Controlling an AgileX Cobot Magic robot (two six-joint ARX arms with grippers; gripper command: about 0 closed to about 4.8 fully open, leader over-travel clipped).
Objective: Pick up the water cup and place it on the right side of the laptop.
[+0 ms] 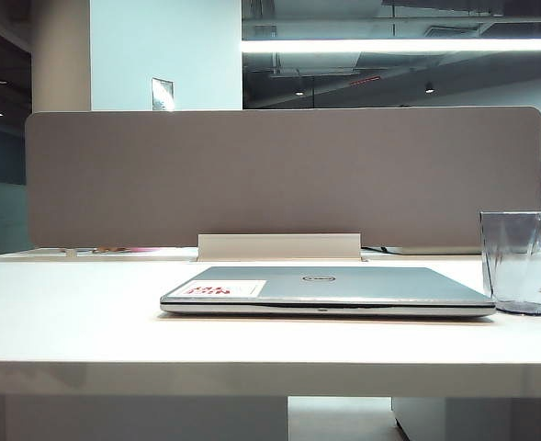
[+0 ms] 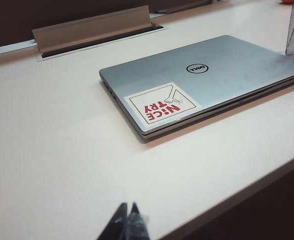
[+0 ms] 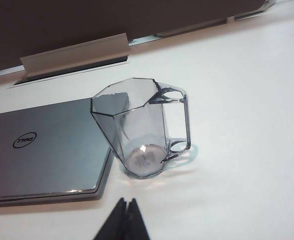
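Water cup is seen upright on the table, just beside the laptop on its right. Placement is judged done. Left gripper and right gripper are closed, empty, held back from both.

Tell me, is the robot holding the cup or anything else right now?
Nothing. Left gripper and right gripper have shut, empty jaws; the water cup stands free beside the laptop.
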